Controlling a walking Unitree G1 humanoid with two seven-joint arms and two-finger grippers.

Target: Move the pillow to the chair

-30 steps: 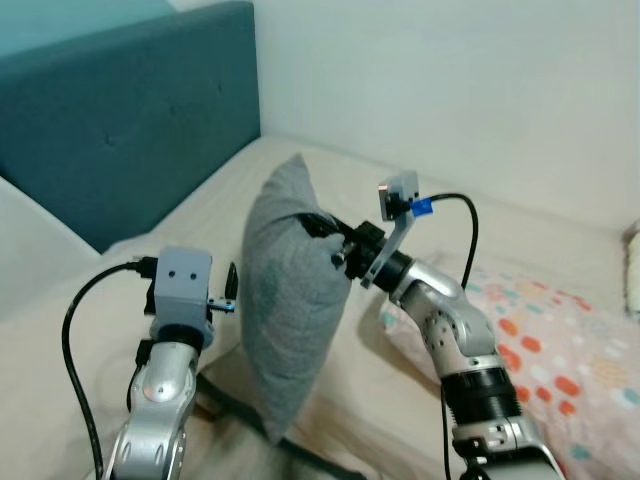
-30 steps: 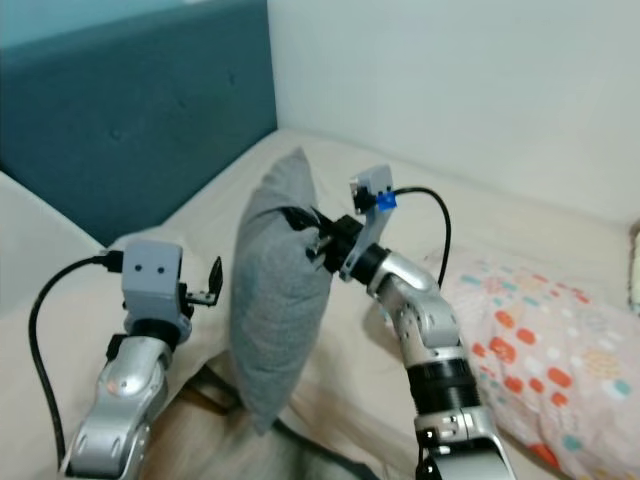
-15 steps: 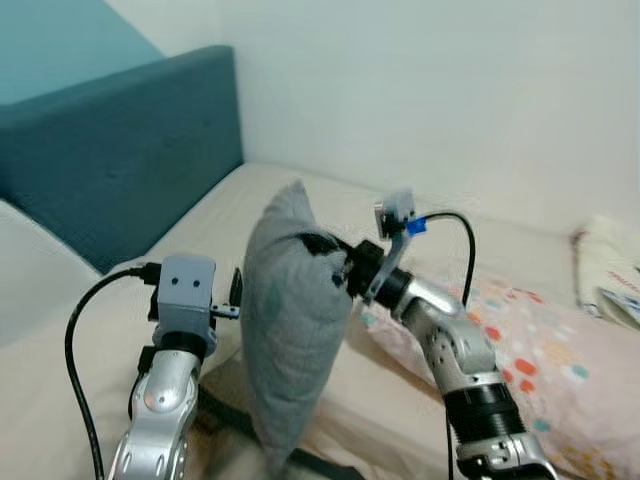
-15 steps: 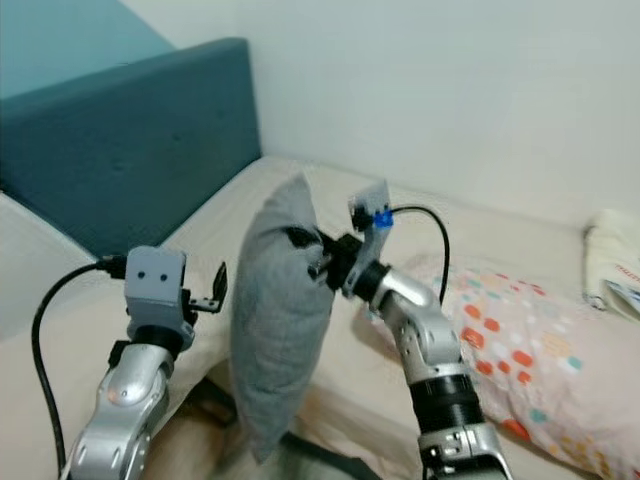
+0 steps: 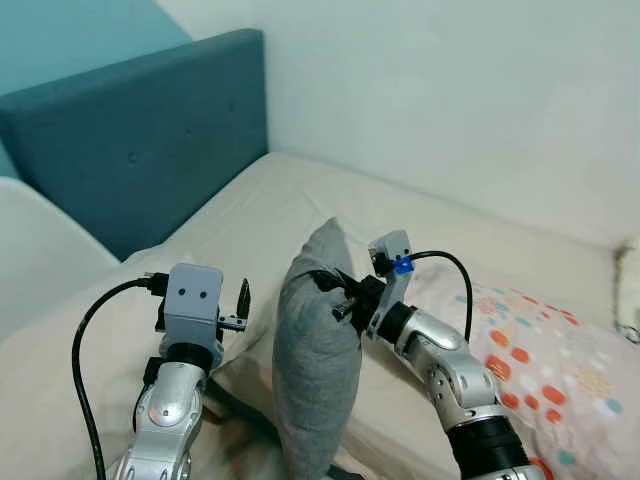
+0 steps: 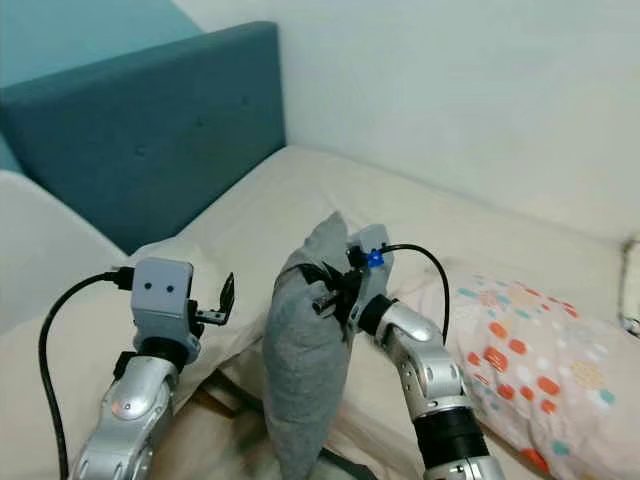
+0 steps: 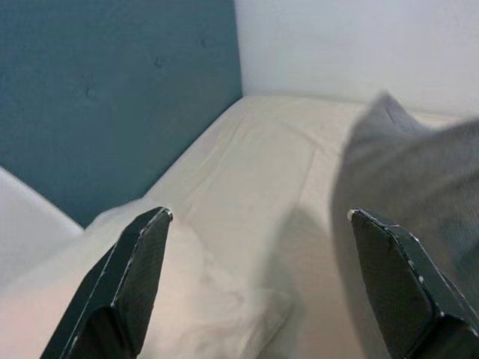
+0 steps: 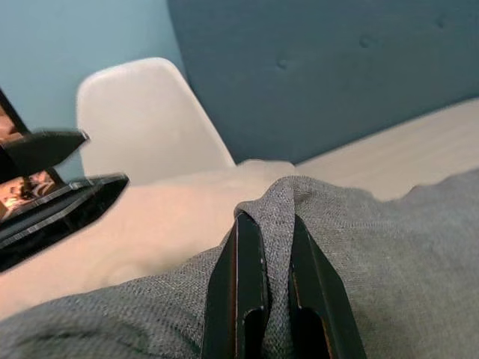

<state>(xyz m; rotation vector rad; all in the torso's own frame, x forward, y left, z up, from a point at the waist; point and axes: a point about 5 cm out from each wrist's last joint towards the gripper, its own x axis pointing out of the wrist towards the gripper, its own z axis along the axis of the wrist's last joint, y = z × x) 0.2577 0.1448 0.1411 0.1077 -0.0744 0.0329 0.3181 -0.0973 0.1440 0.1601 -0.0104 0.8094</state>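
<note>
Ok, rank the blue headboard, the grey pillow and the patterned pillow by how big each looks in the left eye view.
1. Blue headboard, largest.
2. Patterned pillow.
3. Grey pillow, pinched by the right claw, smallest. The grey one is nearer the camera and the patterned one runs off the frame.

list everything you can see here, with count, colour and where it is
grey pillow: one, grey, held upright above the bed between the two arms, pinched by the right gripper
patterned pillow: one, pale pink with orange and teal dots, lying on the bed to the robot's right
bed: one, cream sheet, reaching to the wall corner
headboard: one, dark teal, at the bed's left end
chair: one, white, beside the bed on the robot's left
wall: white, behind the bed
left gripper: one, black fingers open, raised left of the grey pillow
right gripper: one, black fingers shut on a fold of the grey pillow
</note>
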